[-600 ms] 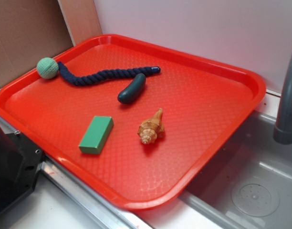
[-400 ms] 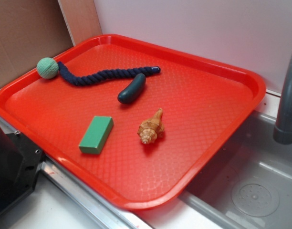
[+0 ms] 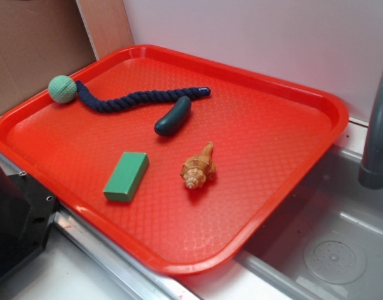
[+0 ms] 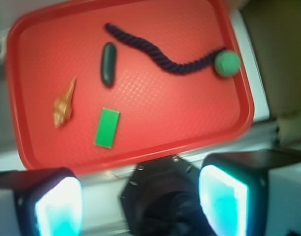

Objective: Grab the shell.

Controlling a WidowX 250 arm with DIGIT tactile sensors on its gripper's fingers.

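Four things lie on the red tray (image 3: 285, 94): the shell (image 3: 198, 167), a green block (image 3: 126, 176), a dark green cucumber (image 3: 173, 116), and a navy rope (image 3: 138, 98) ending in a pale green ball (image 3: 62, 89). In the exterior view the shell sits near the tray's middle, its pointed tip toward 1 o'clock and its wide ridged end toward 7 o'clock. The block lies at 9 o'clock from the shell, apart from it. The cucumber lies at 11 o'clock from the shell, just below the rope's free end. The rope runs from there toward 9 o'clock to the ball, near the tray's far left rim. A grey sink (image 3: 342, 250) and a faucet pipe (image 3: 377, 131) stand at 3 o'clock from the tray.

The wrist view is blurred and looks down from high above. The shell (image 4: 65, 103) appears at 9 o'clock in the tray (image 4: 239, 88), the block (image 4: 107, 128) just at its 4 o'clock. The gripper (image 4: 139, 201) hangs well clear of the tray, off its near edge, its two pale fingers (image 4: 58, 206) spread wide at the picture's bottom with nothing between them.
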